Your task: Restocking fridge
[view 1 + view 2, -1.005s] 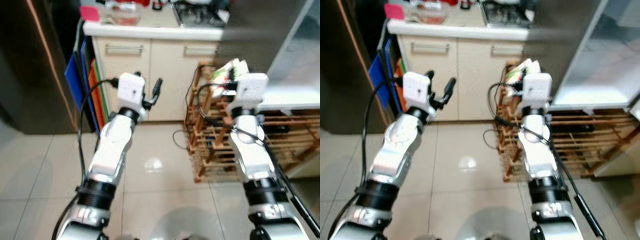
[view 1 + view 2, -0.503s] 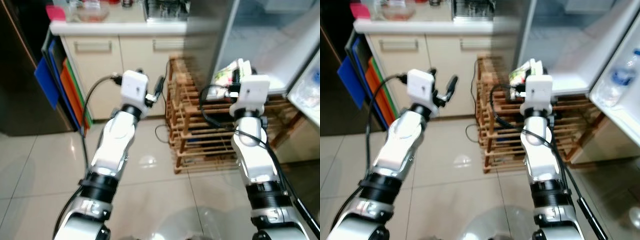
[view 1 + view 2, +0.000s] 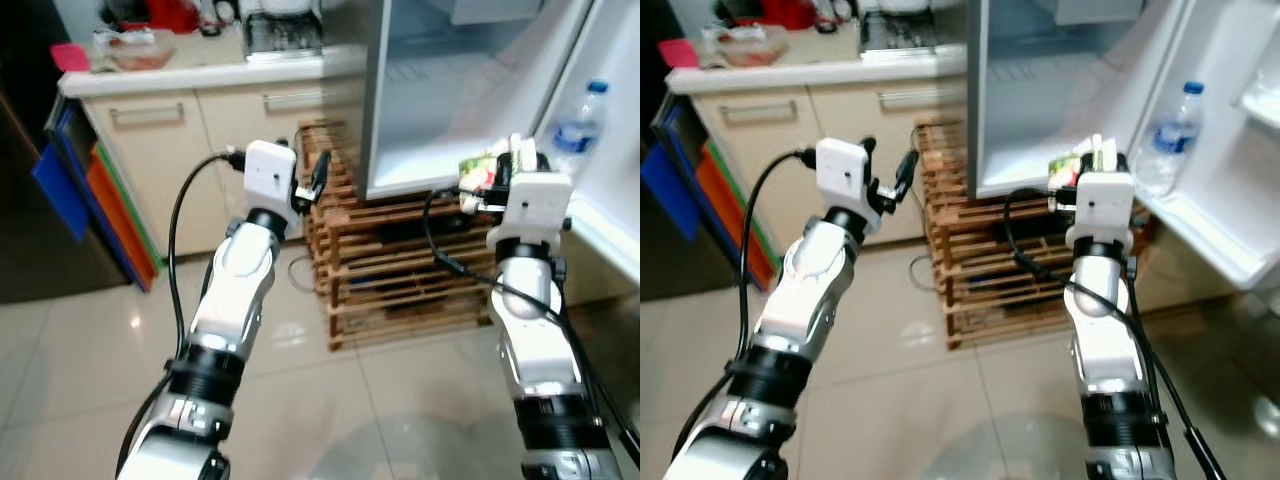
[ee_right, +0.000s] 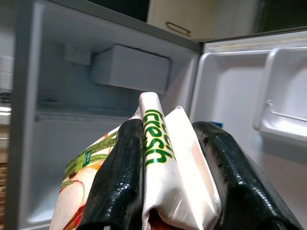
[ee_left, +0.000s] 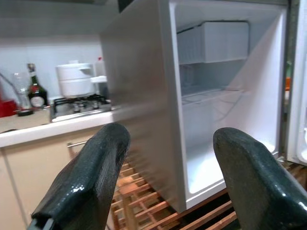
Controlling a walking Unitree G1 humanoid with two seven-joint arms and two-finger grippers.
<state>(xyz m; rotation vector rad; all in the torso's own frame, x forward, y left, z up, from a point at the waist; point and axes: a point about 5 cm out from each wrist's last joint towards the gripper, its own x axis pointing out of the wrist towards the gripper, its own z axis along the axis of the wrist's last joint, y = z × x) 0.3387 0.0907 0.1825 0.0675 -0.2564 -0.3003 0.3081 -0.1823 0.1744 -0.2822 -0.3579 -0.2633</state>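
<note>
A small fridge [image 3: 440,150] stands open on a wooden slat rack [image 3: 400,270]; its white inside [image 5: 225,124] has a freezer box [image 4: 129,67] at the top. My right gripper [image 4: 169,129] is shut on a white plastic bag printed "fresh" in green, held upright in front of the fridge's lower edge [image 3: 480,172]. Raised at the left of the fridge's steel side, my left gripper [image 3: 305,182] is open with nothing between its fingers [image 5: 91,182].
The fridge door [image 3: 1230,190] swings out on the right, with a water bottle [image 3: 1168,130] in its shelf. At the left is a kitchen counter [image 3: 200,75] with a stove [image 3: 283,30], and blue and orange boards [image 3: 70,190] lean beside it. Tiled floor [image 3: 90,370] lies below.
The whole view has swung to the right, bringing the open fridge and its door into sight. Both arms keep the same pose, and the bag stays in the right gripper.
</note>
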